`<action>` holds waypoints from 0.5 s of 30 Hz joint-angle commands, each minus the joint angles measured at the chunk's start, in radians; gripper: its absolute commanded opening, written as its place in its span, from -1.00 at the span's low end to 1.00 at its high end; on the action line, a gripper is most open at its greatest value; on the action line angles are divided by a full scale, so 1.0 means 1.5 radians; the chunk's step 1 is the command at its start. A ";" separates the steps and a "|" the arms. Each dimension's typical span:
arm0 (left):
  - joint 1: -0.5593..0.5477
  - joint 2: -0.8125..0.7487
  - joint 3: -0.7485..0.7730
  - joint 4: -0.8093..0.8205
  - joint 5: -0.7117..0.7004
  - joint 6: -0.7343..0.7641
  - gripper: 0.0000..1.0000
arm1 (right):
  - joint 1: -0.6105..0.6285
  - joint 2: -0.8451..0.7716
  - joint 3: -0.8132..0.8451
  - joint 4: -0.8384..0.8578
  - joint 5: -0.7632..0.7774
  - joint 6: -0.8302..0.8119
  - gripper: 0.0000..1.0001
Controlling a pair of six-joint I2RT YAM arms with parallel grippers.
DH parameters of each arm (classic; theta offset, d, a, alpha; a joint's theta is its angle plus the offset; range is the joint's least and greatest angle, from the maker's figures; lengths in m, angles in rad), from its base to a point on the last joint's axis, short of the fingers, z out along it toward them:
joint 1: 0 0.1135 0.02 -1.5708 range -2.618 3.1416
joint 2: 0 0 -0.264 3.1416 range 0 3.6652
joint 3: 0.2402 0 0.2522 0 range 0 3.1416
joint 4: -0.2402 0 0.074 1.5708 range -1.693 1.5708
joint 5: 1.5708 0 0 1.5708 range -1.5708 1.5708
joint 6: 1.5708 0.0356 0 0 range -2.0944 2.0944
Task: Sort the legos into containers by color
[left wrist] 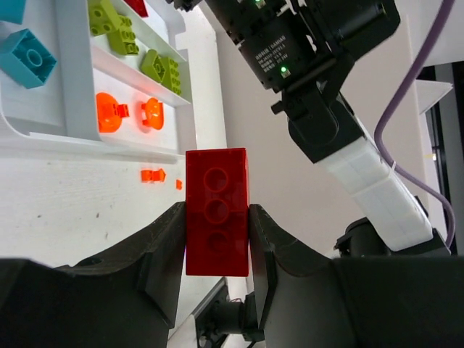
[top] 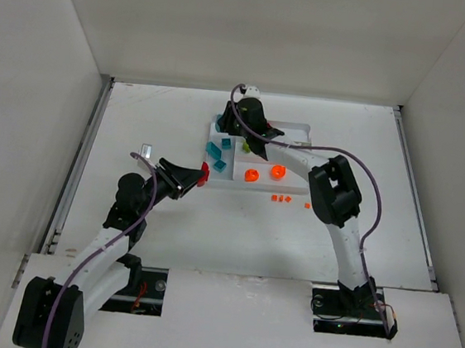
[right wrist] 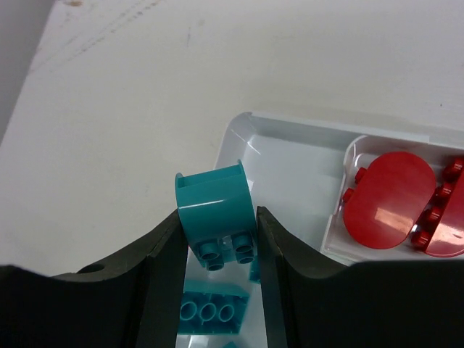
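My left end effector was clamped on a red brick, one finger pressed to each long side, with the open sockets of its underside facing my wrist camera. From above, that brick sat just beside the near left corner of the white tray, off the tray and above the desk.

My right end effector gripped a teal brick between its two fingers, studs turned toward the wrist. I held it over the tray's section that runs across the short side, close to the corner. Below it in that section lay other teal bricks. Whether the held brick touched the tray floor I could not tell.

In the long section next to that corner lay red pieces, one with a smooth rounded face. Two lime green bricks lay in the middle long section. Two round orange pieces lay side by side in the long section nearest my bases.

A few tiny orange pieces lay on the desk just outside the tray's near wall, apart from either end effector.
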 commanded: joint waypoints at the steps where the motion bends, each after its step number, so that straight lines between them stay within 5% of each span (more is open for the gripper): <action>1: 0.004 -0.013 -0.005 0.008 0.000 0.032 -0.75 | 0.006 0.026 0.059 -0.046 0.028 0.031 -0.36; 4: 0.007 -0.011 -0.004 0.008 -0.001 0.037 -0.74 | 0.008 0.033 0.058 -0.045 0.035 0.039 -0.23; 8: 0.006 -0.002 0.004 0.008 -0.009 0.038 -0.74 | 0.008 0.022 0.051 -0.041 0.023 0.042 0.21; 15: -0.039 0.022 0.046 0.009 -0.069 0.052 -0.74 | -0.001 -0.141 -0.102 0.046 0.000 0.044 0.55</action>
